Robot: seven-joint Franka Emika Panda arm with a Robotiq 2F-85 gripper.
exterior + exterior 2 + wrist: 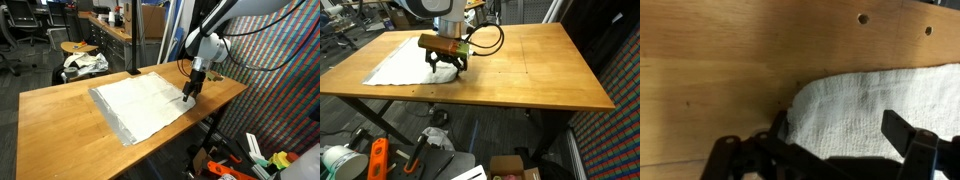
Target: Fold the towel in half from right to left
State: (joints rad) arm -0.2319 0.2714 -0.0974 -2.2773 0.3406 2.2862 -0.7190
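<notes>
The towel point(143, 105) lay spread flat on the wooden table point(50, 110), a thin, pale grey-white rectangle with faint creases and a darker grey strip along its 9 o'clock edge. It looked light and limp, likely to sag and trail rather than keep any shape. Its weave appeared coarse in the wrist view, so the pads should find good friction on it, while the smooth varnished wood beneath would probably let it slide. In an exterior view the gripper point(190, 93) stood at the cloth's 3 o'clock edge. Its fingers point(905, 132) were spread wide and held nothing, straddling a rounded corner that pointed toward 9 o'clock in the wrist view. That corner seemed the sensible place to pinch. A layer so thin might escape unless the pads pressed down to the tabletop first.
</notes>
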